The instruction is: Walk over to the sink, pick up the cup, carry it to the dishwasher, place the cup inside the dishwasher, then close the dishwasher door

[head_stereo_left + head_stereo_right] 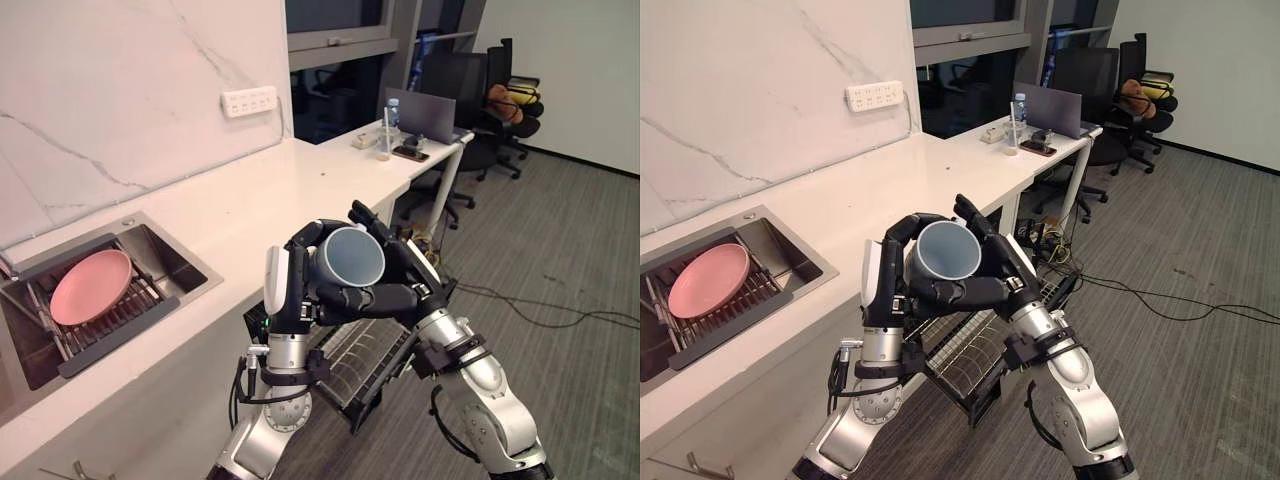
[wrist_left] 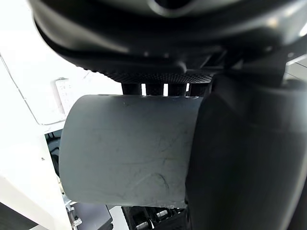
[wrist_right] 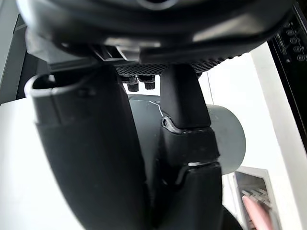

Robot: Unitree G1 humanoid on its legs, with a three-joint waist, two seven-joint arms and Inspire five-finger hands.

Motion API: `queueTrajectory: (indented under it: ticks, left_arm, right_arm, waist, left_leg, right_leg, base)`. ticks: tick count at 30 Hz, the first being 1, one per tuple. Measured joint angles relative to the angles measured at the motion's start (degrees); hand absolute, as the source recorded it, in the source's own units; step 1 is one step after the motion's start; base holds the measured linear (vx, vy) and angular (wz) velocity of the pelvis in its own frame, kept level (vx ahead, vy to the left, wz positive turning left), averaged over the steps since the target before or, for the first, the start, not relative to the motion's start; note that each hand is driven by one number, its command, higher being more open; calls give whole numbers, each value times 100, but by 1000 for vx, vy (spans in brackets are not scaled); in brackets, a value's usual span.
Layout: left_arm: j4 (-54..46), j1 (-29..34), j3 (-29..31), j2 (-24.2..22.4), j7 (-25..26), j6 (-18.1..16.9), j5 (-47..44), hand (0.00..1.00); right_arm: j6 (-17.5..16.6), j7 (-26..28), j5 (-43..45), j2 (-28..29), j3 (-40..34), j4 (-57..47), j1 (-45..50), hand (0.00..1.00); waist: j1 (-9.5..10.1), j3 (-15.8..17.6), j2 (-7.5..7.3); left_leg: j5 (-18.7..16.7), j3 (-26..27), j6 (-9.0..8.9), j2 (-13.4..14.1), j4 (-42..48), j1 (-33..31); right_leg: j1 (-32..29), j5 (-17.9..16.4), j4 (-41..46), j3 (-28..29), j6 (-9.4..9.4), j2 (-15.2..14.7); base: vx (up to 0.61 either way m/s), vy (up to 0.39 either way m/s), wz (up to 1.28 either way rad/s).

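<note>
Left hand (image 1: 288,292) and right hand (image 1: 406,270) both clamped the cup (image 1: 350,256), already out of the sink (image 1: 172,256); loading the open dishwasher (image 1: 366,362) and closing its door remained.

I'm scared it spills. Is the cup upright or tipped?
Roughly upright: the cup is only tilted somewhat, mouth up, held by left hand and right hand.

The left arm (image 1: 265,440) and right arm (image 1: 495,405) are rounded silver-grey shells, ringed by black collars near the wrists. The left hand (image 1: 295,285) and right hand (image 1: 400,275) are dark and matte. A white cover (image 1: 273,280) sheathes the back of the left hand, and a finely dimpled black pad (image 2: 158,76) lines the palm.
</note>
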Motion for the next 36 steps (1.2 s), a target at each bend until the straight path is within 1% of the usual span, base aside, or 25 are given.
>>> queueTrajectory:
  ticks: [4, 5, 12, 18, 25, 26, 29, 33, 36]
  left_arm:
    - [0, 0, 0, 3, 29, -35, -43, 0]
    - [0, 0, 0, 5, 44, -36, -44, 0]
    - [4, 14, -6, 128, 190, -74, -44, 0]
    - [4, 49, -20, 97, 282, -110, -46, 0]
    - [3, 48, -25, 98, 339, -111, -34, 0]
    - [3, 48, -28, 97, 349, -111, -32, 100]
    - [-29, 48, -48, 97, 367, -111, -18, 100]
    - [-138, 49, -182, 117, 332, -213, 73, 100]
    - [-233, 49, -291, 119, 314, -470, 73, 100]
  right_arm:
    - [105, 6, 179, -26, -1, 12, -53, 100]
    - [149, 25, 199, -51, -2, 24, -87, 0]
    - [366, 266, 229, -80, 2, 269, -269, 0]
    - [374, 283, 116, -152, 5, 445, -468, 0]
    - [358, 238, 136, -143, 13, 445, -476, 0]
    - [343, 224, 144, -139, 16, 445, -476, 0]
    - [273, 184, 240, -137, 26, 445, -475, 0]
    - [53, 50, 648, 26, -14, 447, -467, 0]
    - [-110, 58, 1210, 201, -70, 456, -452, 0]
  waist:
    - [0, 0, 0]
    - [-1, 0, 0]
    - [0, 0, -1]
    - [0, -1, -2]
    - [-1, -2, -4]
    - [-1, -2, -4]
    - [0, -1, -5]
    - [0, -1, -5]
    - [-2, -1, -5]
  left_leg:
    - [20, -19, 17, -21, -30, -1]
    - [39, -22, 24, -29, -56, 0]
    - [104, -34, 40, -61, -160, 29]
    - [127, -54, 60, -83, -191, 32]
    - [161, -89, 59, -87, -224, 34]
    - [177, -95, 58, -90, -249, 44]
    - [197, -105, 59, -96, -284, 58]
    - [197, -114, 59, -101, -285, 57]
    - [197, -116, 59, -102, -286, 56]
  right_leg:
    - [-2, 2, 1, -23, 3, -21]
    - [-9, 4, 2, -29, 7, -25]
    - [-23, 22, 7, -64, 26, -52]
    - [-21, 36, 7, -86, 40, -77]
    - [-16, 36, 7, -120, 40, -88]
    - [-16, 36, 7, -126, 40, -87]
    - [-12, 36, 7, -137, 40, -88]
    - [-10, 36, 7, -147, 40, -92]
    - [-9, 35, 6, -150, 40, -92]
  base:
    - [0, 0, 1]
    - [0, 0, 3]
    - [0, 0, 0]
    - [0, 0, 0]
    - [0, 0, 0]
    - [0, 0, 0]
    - [0, 0, 0]
    - [0, 0, 0]
    - [0, 0, 0]
